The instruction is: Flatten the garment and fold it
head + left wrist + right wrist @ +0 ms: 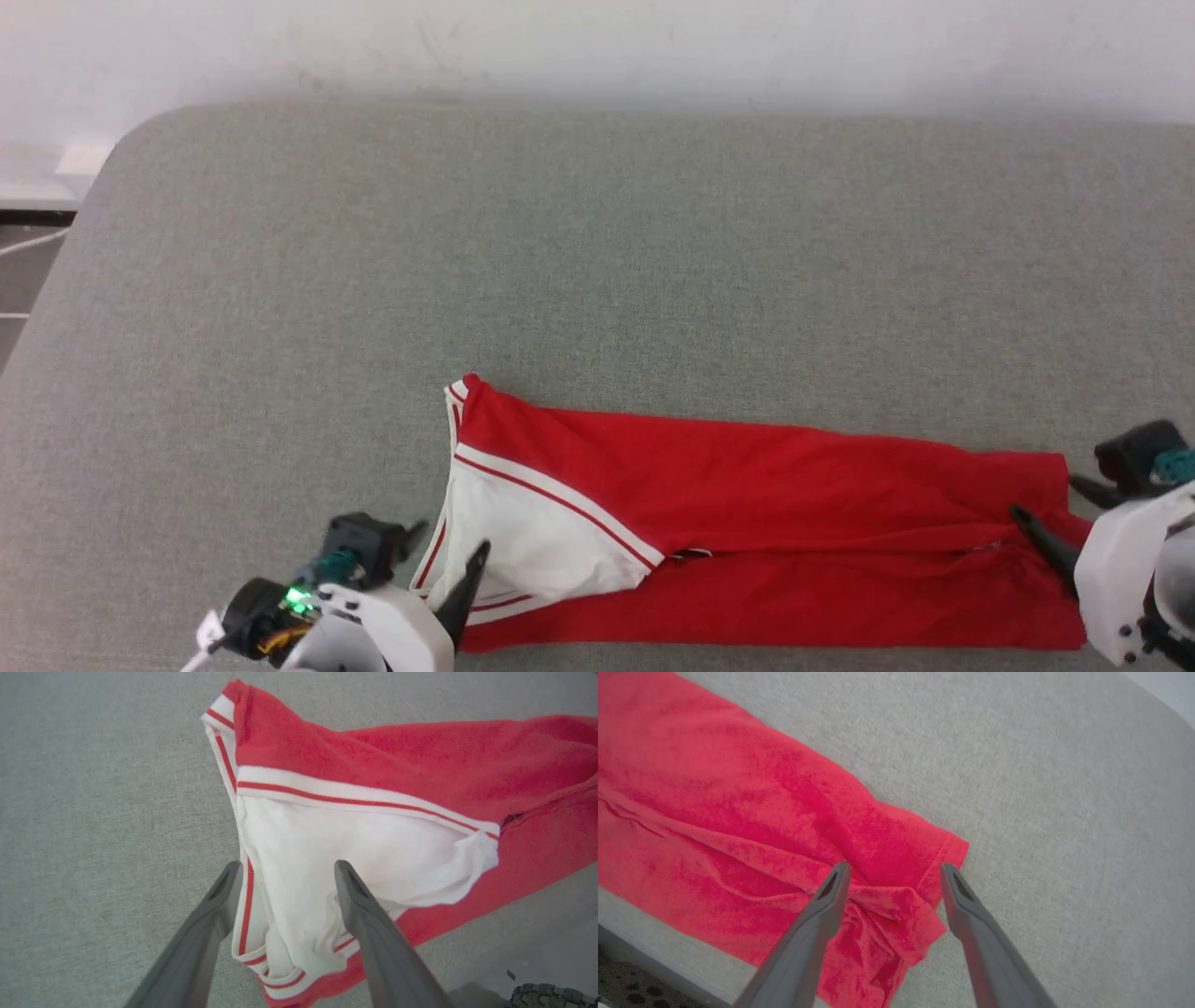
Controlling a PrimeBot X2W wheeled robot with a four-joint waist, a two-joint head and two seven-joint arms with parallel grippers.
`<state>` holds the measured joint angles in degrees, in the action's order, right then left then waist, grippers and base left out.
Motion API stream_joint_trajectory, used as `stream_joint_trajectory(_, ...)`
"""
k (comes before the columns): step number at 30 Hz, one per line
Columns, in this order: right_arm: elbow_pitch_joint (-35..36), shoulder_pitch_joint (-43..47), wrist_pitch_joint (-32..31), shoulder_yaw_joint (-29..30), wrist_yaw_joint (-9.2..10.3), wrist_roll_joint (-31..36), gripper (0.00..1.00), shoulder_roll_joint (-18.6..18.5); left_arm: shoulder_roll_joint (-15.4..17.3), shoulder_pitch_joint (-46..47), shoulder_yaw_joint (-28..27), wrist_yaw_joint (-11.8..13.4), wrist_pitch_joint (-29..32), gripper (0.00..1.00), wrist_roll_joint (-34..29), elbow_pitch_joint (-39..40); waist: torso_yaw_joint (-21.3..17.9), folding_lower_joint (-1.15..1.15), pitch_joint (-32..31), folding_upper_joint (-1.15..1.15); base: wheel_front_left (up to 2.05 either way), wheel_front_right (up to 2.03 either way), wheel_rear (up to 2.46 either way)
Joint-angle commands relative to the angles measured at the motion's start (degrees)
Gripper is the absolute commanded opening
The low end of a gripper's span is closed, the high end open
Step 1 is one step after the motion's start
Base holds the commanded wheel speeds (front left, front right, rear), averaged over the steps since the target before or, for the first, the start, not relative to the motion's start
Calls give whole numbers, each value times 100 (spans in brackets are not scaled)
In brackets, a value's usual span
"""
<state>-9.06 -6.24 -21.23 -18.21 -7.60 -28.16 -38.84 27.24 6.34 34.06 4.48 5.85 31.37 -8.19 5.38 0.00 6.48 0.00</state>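
left gripper (287, 868) and right gripper (895, 867) both spread wide, empty, over the red shirt (747, 485) folded long on a grey woven surface (467, 233).

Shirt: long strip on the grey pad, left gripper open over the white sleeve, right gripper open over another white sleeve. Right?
No: the right gripper is open over the plain red end of the shirt, per the right wrist view. The rest holds.
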Motion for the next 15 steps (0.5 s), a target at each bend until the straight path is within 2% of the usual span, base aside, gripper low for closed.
stream_joint_trajectory(1, 124, -90, -30, 72, 11, -110, 100, -25, -32, 71, -101, 69, -149, 100, 36, 46, -25, 0, -109, 0, 0, 0, 0)
stream_joint_trajectory(4, 393, -121, -166, 335, 11, -281, 100, -83, -200, 24, -457, 185, -637, 100, 291, 122, -41, 0, -217, 0, 0, 0, 0)
stream_joint_trajectory(8, 550, 2, -334, 945, 11, -303, 100, 197, -410, -36, -858, 360, -1374, 100, 444, 174, -27, 0, -299, 0, 0, 0, 0)
stream_joint_trajectory(11, 532, 210, -520, 1467, 11, -175, 100, 647, -574, -108, -1056, 455, -1795, 100, 485, 197, -9, 0, -325, 0, 0, 0, 0)
stream_joint_trajectory(15, 393, 469, -765, 2303, 11, 199, 100, 1491, -843, -226, -1408, 608, -2053, 100, 363, 281, 9, 0, -332, 0, 0, 0, 0)
